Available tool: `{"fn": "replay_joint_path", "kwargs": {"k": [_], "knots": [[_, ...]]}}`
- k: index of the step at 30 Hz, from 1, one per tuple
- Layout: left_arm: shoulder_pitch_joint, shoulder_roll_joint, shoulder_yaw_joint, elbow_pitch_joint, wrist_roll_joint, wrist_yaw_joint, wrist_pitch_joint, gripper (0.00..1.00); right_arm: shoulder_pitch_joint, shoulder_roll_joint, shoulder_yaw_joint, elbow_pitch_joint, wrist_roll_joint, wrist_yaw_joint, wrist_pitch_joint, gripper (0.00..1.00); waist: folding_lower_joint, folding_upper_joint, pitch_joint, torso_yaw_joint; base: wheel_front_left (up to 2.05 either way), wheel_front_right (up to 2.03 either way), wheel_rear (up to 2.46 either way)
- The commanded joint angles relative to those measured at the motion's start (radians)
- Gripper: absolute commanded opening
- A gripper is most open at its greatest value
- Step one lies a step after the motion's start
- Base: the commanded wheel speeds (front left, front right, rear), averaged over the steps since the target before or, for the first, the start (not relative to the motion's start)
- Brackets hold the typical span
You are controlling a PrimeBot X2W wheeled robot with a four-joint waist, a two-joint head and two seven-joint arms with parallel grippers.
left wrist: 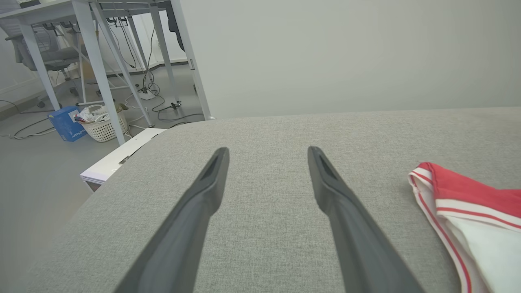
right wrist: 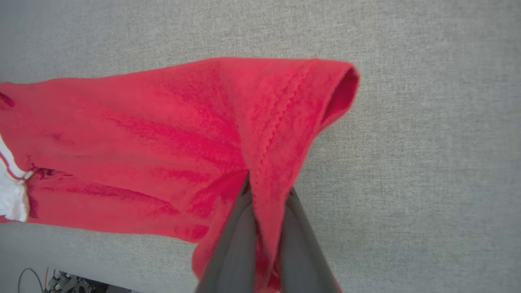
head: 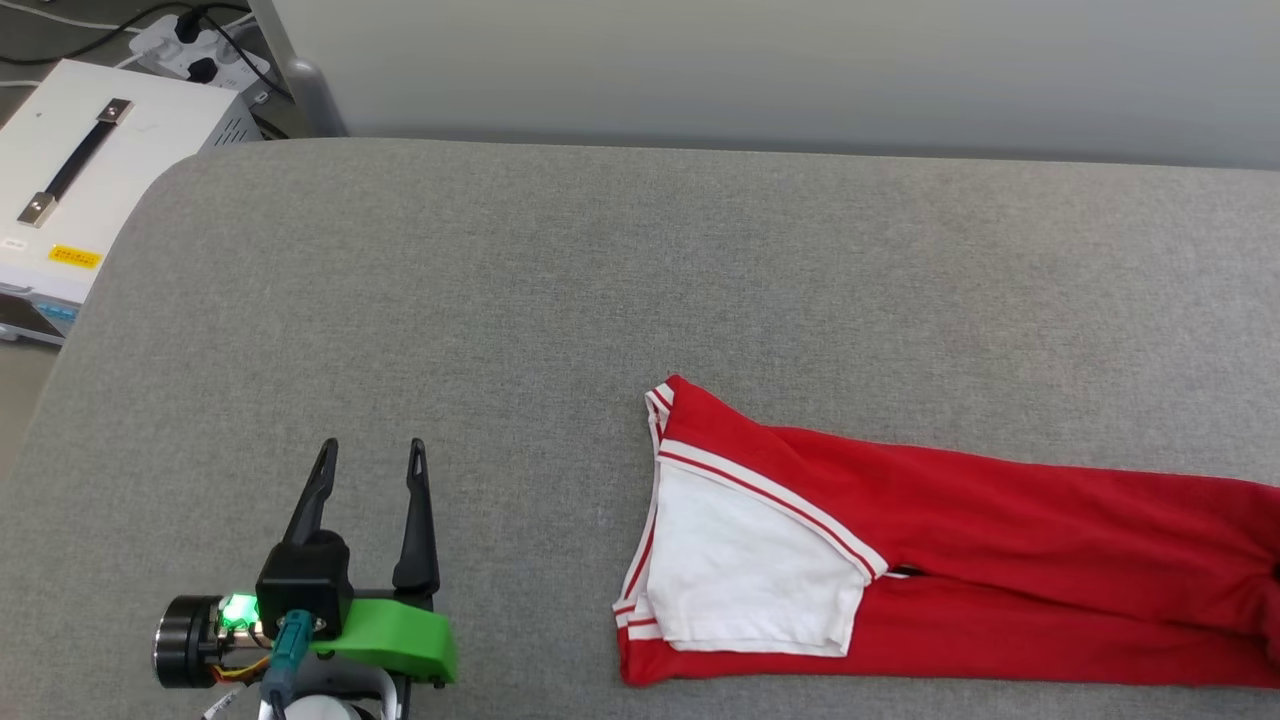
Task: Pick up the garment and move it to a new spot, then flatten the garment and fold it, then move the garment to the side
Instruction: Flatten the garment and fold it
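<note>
The one garment (head: 950, 560) lies folded long on the right of the grey padded surface (head: 450, 300), its far end cut off at the head view's edge. The right wrist view shows its red cloth pinched between the right gripper's (right wrist: 266, 185) two fingers. The left gripper (head: 372, 455), spread wide, holds nothing, well apart.

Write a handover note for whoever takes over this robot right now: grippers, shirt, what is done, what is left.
Left gripper: open, empty, over the grey cushion, apart from the shirt.
Right gripper: shut on a red fold of the shirt, at the end away from the white sleeve.
Shirt: lies on the cushion as a long narrow band, sleeve on top.
Done: seemingly folded lengthwise.
Left: probably finish folding, then move it aside.
</note>
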Motion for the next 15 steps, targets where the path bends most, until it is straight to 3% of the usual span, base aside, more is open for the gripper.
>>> {"fn": "replay_joint_path", "kwargs": {"k": [1, 4, 5, 8, 15], "knots": [[0.020, -0.007, 0.010, 0.004, 0.012, -0.007, -0.006, 1.00, 0.013, -0.001, 0.002, -0.034, 0.015, -0.001, 0.010, 0.00, 0.0000, -0.0001, -0.006, -0.001, 0.00, 0.00, 0.00], [0.027, -0.018, 0.025, 0.008, 0.025, -0.017, -0.006, 1.00, 0.020, -0.005, 0.020, -0.143, 0.016, -0.001, 0.035, 0.00, 0.0000, -0.0001, -0.011, 0.000, 0.00, 0.00, 0.00], [0.027, -0.028, 0.036, 0.011, 0.035, -0.027, -0.006, 1.00, 0.009, 0.013, 0.041, -0.250, 0.015, -0.001, 0.062, 0.00, 0.0000, -0.0001, -0.010, 0.001, 0.00, 0.00, 0.00], [0.021, -0.039, 0.044, 0.013, 0.046, -0.039, -0.006, 1.00, -0.028, 0.050, 0.072, -0.342, -0.002, -0.001, 0.097, 0.00, 0.0000, -0.0001, -0.004, 0.005, 0.00, 0.00, 0.00], [-0.010, -0.065, 0.057, 0.015, 0.070, -0.064, -0.006, 1.00, -0.197, 0.183, 0.186, -0.405, -0.091, -0.001, 0.184, 0.00, 0.0000, -0.0001, 0.036, 0.025, 0.00, 0.00, 0.00]]}}
